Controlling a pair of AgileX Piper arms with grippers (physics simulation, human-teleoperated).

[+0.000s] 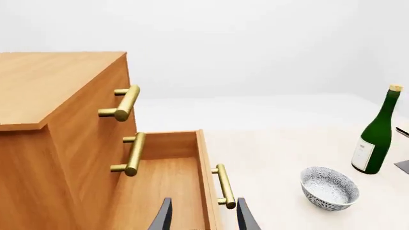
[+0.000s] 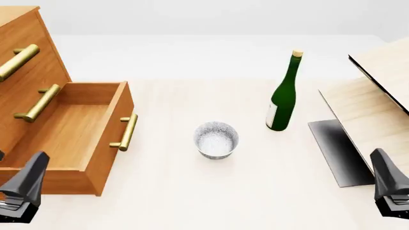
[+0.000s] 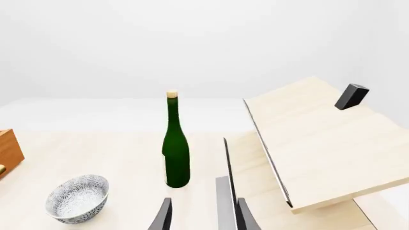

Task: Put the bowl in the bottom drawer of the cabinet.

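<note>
Bowl [image 2: 216,139] sits mid-table, upright beside the open bottom drawer [image 2: 70,139]. Both your grippers, left [image 2: 22,191] and right [image 2: 391,188], hang parted and empty; reaching carelessly risks toppling the bottle [image 2: 283,93].

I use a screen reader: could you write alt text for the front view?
A speckled white bowl sits upright on a pale table, right of the cabinet whose bottom drawer is pulled open and holds nothing. A green bottle stands behind it; both grippers hang low at the near corners.
</note>
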